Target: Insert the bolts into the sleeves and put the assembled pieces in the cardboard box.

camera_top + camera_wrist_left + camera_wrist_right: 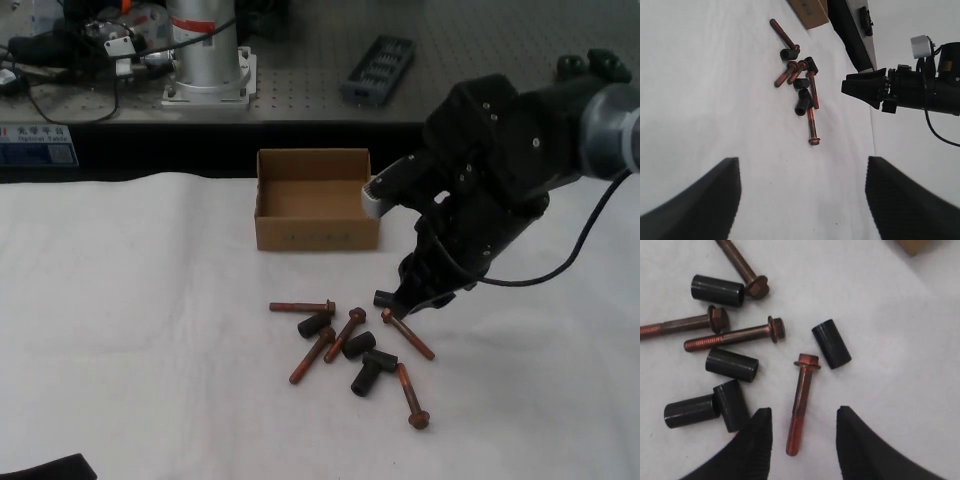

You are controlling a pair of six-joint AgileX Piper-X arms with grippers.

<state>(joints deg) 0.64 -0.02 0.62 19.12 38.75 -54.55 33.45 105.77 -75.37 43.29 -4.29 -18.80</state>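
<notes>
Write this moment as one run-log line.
right gripper: open above bolt | left gripper: open | cardboard box: looks empty

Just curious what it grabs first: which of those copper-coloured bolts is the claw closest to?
The bolt beside the lone black sleeve: its threaded end lies between the open fingers of the right gripper; the others lie farther off.

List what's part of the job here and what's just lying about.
Job: copper-coloured bolts; black sleeves; cardboard box; right gripper, open astride one bolt; left gripper, open above the cloth.

Lying about: white cloth; black slotted tray, metal column and cables on the bench behind.
</notes>
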